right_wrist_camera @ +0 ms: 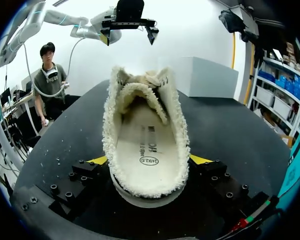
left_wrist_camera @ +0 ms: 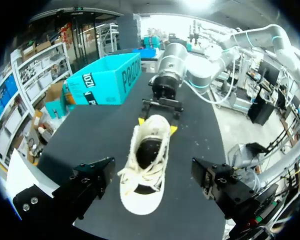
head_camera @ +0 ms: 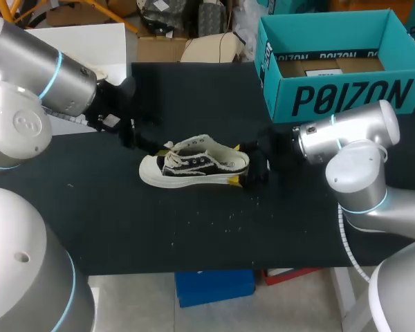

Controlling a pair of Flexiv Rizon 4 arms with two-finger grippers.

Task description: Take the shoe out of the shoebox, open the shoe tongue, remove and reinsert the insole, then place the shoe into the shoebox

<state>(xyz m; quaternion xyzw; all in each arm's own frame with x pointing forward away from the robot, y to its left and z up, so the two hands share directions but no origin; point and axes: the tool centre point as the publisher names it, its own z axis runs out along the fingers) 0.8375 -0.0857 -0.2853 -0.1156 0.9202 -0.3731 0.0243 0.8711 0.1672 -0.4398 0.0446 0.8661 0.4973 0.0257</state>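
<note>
Sneaker (head_camera: 194,164): sat upright mid-surface (head_camera: 124,221), outside the teal shoebox (head_camera: 346,97) at the far right corner.
Right jaws: clenched its heel from both sides, arm low.
Left jaws: hung released, spread wide beside the toe.

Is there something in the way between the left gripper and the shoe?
Nothing visible. The toe of the shoe lies below and ahead of the open jaws of the left gripper, clear of both. The right gripper holds the heel, at the far end.
</note>
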